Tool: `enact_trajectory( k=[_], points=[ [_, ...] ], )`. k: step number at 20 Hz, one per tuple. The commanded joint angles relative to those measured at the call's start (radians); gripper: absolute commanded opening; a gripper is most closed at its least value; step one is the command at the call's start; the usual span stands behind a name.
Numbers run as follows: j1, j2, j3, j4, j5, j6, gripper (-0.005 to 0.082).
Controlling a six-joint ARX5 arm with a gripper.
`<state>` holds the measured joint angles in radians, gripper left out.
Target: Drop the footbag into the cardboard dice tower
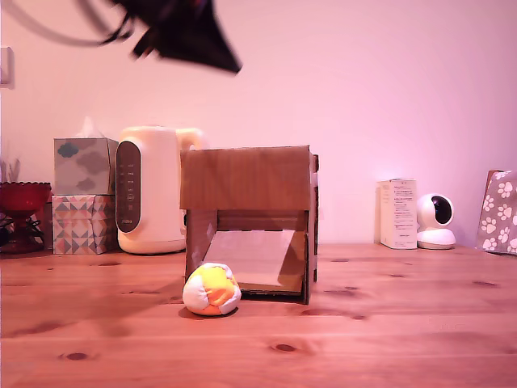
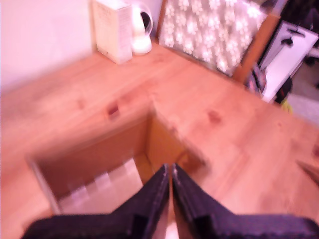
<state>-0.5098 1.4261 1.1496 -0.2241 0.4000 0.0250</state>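
The footbag (image 1: 212, 289), a small ball of orange, yellow and white panels, lies on the wooden table against the front of the cardboard dice tower (image 1: 246, 178), by the opening's corner at the exterior view's left. The tower is a brown box with a solid upper front and a sloped ramp showing in its lower opening. My gripper (image 1: 190, 36) is a dark blur high above the tower at the top of the exterior view. In the wrist view the gripper (image 2: 169, 170) is shut with nothing between its black fingers, hovering over the tower's open top (image 2: 89, 164). The footbag is hidden in the wrist view.
Behind the tower stand a white appliance (image 1: 149, 190), two stacked tissue boxes (image 1: 84, 194) and a red bowl (image 1: 20, 196). On the exterior view's right are a white carton (image 1: 397, 213), a small white camera (image 1: 436, 221) and a paw-print bag (image 1: 501, 212).
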Motion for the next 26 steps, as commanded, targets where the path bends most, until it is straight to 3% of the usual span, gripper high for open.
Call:
enact_trajectory(
  k=[1,4,9,13,20,26],
  points=[
    [0.0,-0.072,-0.084,0.072,0.004,-0.014,-0.0023],
    [0.004,-0.207,-0.285,0.194,0.003,-0.032,-0.0023],
    [0.004,-0.375,-0.583,0.388,-0.027,-0.107,-0.0023],
    [0.004,-0.473,-0.764,0.454,-0.052,-0.165,-0.0023],
    [0.003,-0.481,-0.816,0.317,-0.069,-0.175,-0.0023],
    [0.003,-0.42,-0.816,0.381,-0.069,-0.174,-0.0023]
  ],
)
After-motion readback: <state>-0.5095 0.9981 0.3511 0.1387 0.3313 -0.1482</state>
